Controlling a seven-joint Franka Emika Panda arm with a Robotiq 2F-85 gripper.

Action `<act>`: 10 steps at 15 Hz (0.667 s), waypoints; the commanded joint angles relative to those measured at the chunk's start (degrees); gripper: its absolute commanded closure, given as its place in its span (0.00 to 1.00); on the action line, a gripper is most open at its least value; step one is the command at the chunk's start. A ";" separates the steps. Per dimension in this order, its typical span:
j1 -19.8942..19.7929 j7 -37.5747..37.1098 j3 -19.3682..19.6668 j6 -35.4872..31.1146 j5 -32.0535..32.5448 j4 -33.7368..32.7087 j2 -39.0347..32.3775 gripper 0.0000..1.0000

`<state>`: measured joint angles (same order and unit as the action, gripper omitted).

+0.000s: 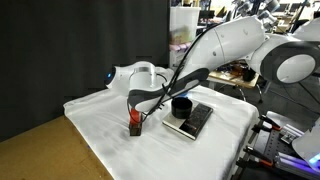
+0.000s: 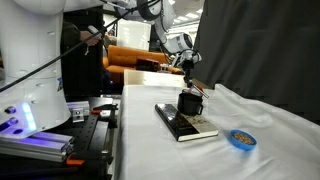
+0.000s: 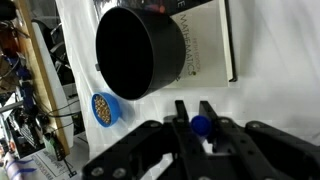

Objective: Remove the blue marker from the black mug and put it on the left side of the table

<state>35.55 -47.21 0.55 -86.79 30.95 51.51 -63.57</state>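
Observation:
In the wrist view my gripper point(image 3: 193, 106) is shut on the blue marker point(image 3: 200, 125), seen end-on as a blue round tip between the fingers. The black mug point(image 3: 135, 55) stands just beyond the fingertips, its dark hollow empty. In both exterior views the gripper point(image 1: 136, 116) point(image 2: 190, 72) hangs low over the white-clothed table point(image 1: 100, 135) point(image 2: 285, 125), close to the mug point(image 1: 181, 105) point(image 2: 190, 103). The marker shows as a pale stick in the second of those views.
A flat black slab with a white edge point(image 1: 192, 121) point(image 2: 182, 124) point(image 3: 205, 40) lies under the mug. A small round blue bowl point(image 2: 241, 139) point(image 3: 103, 108) lies on the cloth. A small red-brown block point(image 1: 134, 128) sits on the cloth. A brown wooden corner point(image 1: 40, 150) shows.

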 commanded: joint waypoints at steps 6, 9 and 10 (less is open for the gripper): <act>0.84 -0.05 -1.90 2.91 -2.35 -1.76 -0.66 0.95; 0.84 -0.46 -2.43 3.78 -3.16 -1.57 -0.55 0.95; 0.87 -0.63 -2.50 3.91 -3.44 -1.55 -0.52 0.95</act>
<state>36.62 -47.65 -1.47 -84.84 28.86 51.35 -63.67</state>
